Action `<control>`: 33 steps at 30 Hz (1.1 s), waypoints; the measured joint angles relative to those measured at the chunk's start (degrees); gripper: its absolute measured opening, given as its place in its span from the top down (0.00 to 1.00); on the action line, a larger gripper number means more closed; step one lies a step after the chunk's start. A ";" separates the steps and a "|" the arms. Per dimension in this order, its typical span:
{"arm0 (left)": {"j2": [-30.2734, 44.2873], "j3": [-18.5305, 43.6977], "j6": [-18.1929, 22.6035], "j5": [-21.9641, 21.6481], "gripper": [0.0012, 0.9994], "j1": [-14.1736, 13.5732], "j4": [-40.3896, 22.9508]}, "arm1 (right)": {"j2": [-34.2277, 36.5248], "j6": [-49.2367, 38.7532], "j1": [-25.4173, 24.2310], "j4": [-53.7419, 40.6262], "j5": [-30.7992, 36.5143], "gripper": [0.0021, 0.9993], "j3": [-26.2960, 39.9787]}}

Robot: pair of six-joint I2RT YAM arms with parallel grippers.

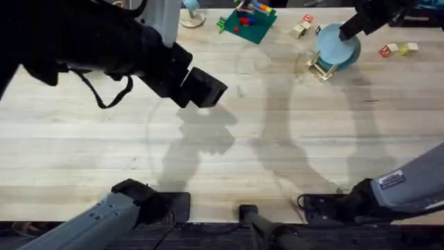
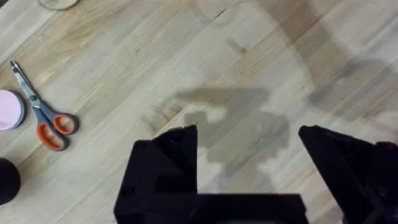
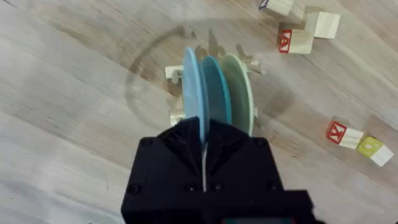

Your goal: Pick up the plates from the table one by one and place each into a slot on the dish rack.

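Three plates stand upright in the dish rack (image 3: 175,116) at the table's far right: the pale sky blue plate (image 3: 192,81), the teal plate (image 3: 214,90) beside it, and a cream plate (image 3: 239,93). My right gripper (image 3: 204,129) is above the rack, shut on the top rim of the pale sky blue plate. From overhead, the right gripper (image 1: 345,30) sits over the pale blue plate (image 1: 334,46) and the rack (image 1: 320,68). My left gripper (image 1: 207,89) hangs high over the table's middle left, and the left gripper (image 2: 249,134) is open with bare wood between its fingers.
Small wooden letter blocks (image 3: 292,41) (image 3: 339,132) lie around the rack, with more blocks (image 1: 302,28) (image 1: 389,50) seen from overhead. A green toy board (image 1: 246,22) sits at the far edge. Orange-handled scissors (image 2: 45,117) and a pink dish (image 2: 9,109) lie below the left arm.
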 joint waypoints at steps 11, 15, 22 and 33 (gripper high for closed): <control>0.00 0.00 0.00 -0.01 0.00 0.00 0.00 | 0.00 0.13 0.00 0.02 0.00 0.88 0.00; 0.00 0.00 -0.01 0.00 0.00 0.00 0.00 | 0.00 0.13 0.00 0.02 0.00 0.83 0.00; 0.00 0.00 0.00 0.00 0.00 0.00 0.00 | 0.00 0.15 0.00 -0.82 0.00 0.80 0.00; 0.00 0.00 0.00 0.00 0.00 0.00 0.00 | -0.88 2.04 0.84 -2.52 0.02 0.61 0.00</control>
